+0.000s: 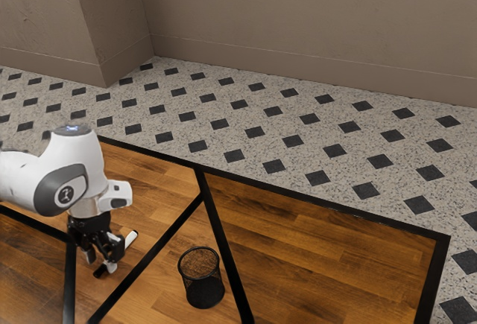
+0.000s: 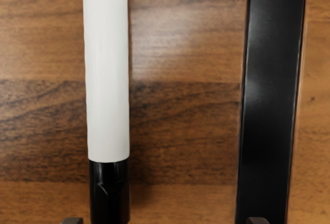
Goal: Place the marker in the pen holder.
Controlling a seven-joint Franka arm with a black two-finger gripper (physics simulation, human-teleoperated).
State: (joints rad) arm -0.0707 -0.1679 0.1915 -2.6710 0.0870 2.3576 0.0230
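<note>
Low over the wooden table, my gripper (image 1: pixel 101 261) is open, its two fingers apart. The marker (image 1: pixel 132 239), white with a black cap, lies on the table by the fingers, one end showing past the hand. In the wrist view, the gripper (image 2: pixel 165 221) shows its two tips wide apart at the lower edge. The marker (image 2: pixel 107 74) runs toward the space between them, closer to one tip, with its black cap near the tips. The pen holder (image 1: pixel 204 288), a black mesh cup, stands upright on the table, away from the hand.
Black strips (image 1: pixel 223 249) divide the wooden tabletop (image 1: pixel 313 264); one strip (image 2: pixel 270 100) runs beside the marker. Bare wood lies between the hand and the pen holder, crossed by a diagonal strip. Beyond the table are a tiled floor (image 1: pixel 298 126) and a wall.
</note>
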